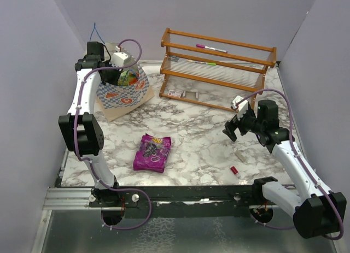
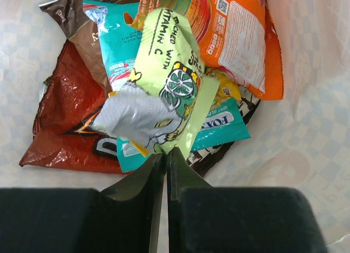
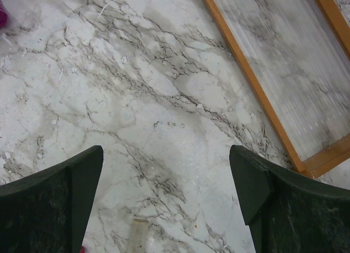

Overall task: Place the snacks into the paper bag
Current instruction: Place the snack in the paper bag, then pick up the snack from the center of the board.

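My left gripper [image 2: 165, 151] hangs inside the paper bag [image 2: 317, 100], its jaws pinched almost together on the lower edge of a small light-green packet [image 2: 164, 72]. Under that packet lie orange [image 2: 235, 40], teal [image 2: 117, 51], red [image 2: 65, 122] and brown [image 2: 76, 23] snacks. In the top view the checked paper bag [image 1: 123, 97] stands at the back left with the left gripper [image 1: 124, 75] in its mouth. A purple packet [image 1: 152, 153] lies flat on the table in front. My right gripper [image 1: 232, 127] hovers open above bare marble at the right, nothing between its fingers [image 3: 82, 182].
A wooden rack [image 1: 216, 67] stands at the back, its frame [image 3: 257, 83] showing in the right wrist view. A tiny red cylinder [image 1: 234, 170] and a small beige stick [image 1: 240, 154] lie near the right gripper. Purple walls enclose the table.
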Controlling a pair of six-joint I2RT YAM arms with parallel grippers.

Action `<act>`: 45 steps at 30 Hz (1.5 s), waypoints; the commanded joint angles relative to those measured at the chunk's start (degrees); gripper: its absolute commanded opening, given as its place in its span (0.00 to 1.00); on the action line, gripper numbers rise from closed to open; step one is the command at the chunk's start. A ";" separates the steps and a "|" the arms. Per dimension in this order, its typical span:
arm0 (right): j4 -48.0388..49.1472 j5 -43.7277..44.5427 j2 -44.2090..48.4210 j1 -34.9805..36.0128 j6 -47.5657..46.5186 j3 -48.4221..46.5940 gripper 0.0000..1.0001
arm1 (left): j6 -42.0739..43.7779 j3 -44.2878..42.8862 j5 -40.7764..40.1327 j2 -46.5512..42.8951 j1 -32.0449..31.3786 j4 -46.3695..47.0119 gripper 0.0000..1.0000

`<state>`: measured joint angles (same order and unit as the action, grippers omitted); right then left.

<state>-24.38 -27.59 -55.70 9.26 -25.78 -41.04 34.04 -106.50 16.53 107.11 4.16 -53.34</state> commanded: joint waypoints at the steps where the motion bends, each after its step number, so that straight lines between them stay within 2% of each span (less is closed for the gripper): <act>1: 0.87 -0.02 0.29 -0.29 -0.75 0.70 1.00 | 0.72 -2.51 2.22 0.03 0.14 -0.74 0.12; 19: 0.87 0.14 0.48 -0.33 -0.79 0.78 1.00 | 0.93 -5.64 1.27 -2.32 -0.37 0.12 0.45; 22: 0.93 0.15 0.61 -0.29 -0.77 0.75 1.00 | 0.69 -6.66 0.68 -2.80 -0.66 0.66 0.57; 25: 0.85 0.15 0.69 -0.30 -0.78 0.77 1.00 | 0.11 -7.19 -0.03 -3.57 -0.95 2.06 0.73; 30: 0.90 0.22 0.82 -0.29 -0.82 0.73 1.00 | -1.00 -8.14 -0.94 -4.65 -1.33 4.03 0.84; 38: 0.99 0.26 0.67 -0.29 -0.71 0.61 1.00 | -2.59 -7.01 -2.40 -7.33 -1.36 7.96 0.98; 45: 1.10 0.58 0.78 -0.30 -0.13 0.44 1.00 | -5.41 -3.86 -2.64 -12.14 -1.36 12.35 0.99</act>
<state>-24.38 -27.55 -55.70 9.26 -25.78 -40.91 31.27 -111.79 14.87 100.22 2.98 -45.12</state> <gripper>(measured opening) 0.998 0.991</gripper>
